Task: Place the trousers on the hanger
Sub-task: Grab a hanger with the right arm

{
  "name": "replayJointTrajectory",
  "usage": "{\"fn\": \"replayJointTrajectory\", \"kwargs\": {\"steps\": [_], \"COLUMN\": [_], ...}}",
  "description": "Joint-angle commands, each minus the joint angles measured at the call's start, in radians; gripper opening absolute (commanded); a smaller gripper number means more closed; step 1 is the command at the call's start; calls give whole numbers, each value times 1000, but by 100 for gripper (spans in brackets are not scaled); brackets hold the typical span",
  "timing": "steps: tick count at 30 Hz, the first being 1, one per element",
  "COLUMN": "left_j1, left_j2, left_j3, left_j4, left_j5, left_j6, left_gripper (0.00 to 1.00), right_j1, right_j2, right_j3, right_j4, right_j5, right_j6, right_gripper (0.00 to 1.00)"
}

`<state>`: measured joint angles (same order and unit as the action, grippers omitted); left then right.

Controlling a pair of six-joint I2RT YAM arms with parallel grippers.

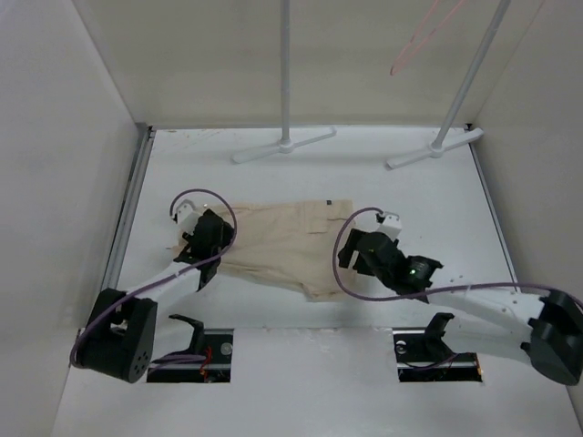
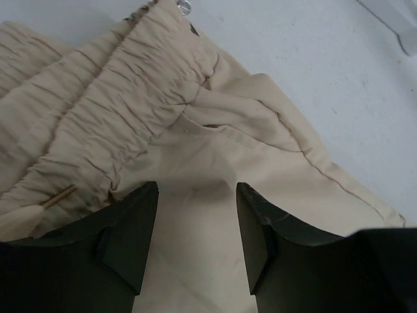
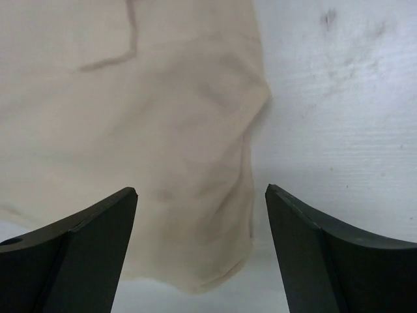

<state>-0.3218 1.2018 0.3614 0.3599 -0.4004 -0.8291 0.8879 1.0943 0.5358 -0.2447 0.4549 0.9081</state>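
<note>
One pair of trousers (image 1: 282, 241), one hanger (image 1: 414, 41), two rack poles (image 1: 285, 73) and two arms are in view. The trousers lie flat on the white table (image 1: 392, 196) between the two arms. Their long axis runs left to right and slopes slightly towards the near right. The gathered waistband is at the left end.

The left fingers (image 2: 130, 241) stand partly apart just inside the waistband. Smooth cloth lies flat in the gap between them and is not pinched. The right fingers (image 3: 85, 248) are spread wide over the right-hand edge of the cloth. One is above the fabric and the other above bare table, and they hold nothing.

The pink hanger hangs slanted at the far right, well apart from the trousers. The top of the overhead view cuts it off, so its hook and support are not visible. Both poles are cut off in the same way, and only their feet rest in sight on the table.

The left arm's head covers the waistband end in the overhead view. The right arm's purple cable crosses the other end. The right wrist view is soft and blurred, so the seams there are hard to make out.
</note>
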Motion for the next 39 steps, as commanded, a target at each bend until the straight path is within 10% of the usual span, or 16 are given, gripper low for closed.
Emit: {"fn": "replayJointTrajectory", "kwargs": {"steps": [1,5,10,13,17,26,33,39], "left_j1": [-4,-110,-246,-346,-492,-576,-584,-605], "left_j2": [-129,-264,-304,-285,-259,-202,-153,-113], "left_j3": [-15,28,39,27,-2,-41,-50,-42], "left_j4": [36,-12,-7,17,62,79,88,103], "left_j5": [70,40,31,52,49,72,87,84], "left_j6": [-8,16,42,42,45,64,64,58], "left_gripper": [51,56,55,53,51,52,52,52], "right_j1": [-13,-49,-206,-406,-643,-855,-879,-875], "right_j2": [-155,-258,-173,-15,269,778,914,963], "right_j3": [154,376,755,1002,1370,2016,2090,2077], "right_j4": [-99,-81,74,76,-1,-163,-68,36], "right_j5": [73,65,-4,-120,-338,-636,-723,-800], "right_j6": [-107,-274,-530,-549,-453,-292,-215,-147], "right_gripper": [88,80,25,30,74,86,86,46]}}
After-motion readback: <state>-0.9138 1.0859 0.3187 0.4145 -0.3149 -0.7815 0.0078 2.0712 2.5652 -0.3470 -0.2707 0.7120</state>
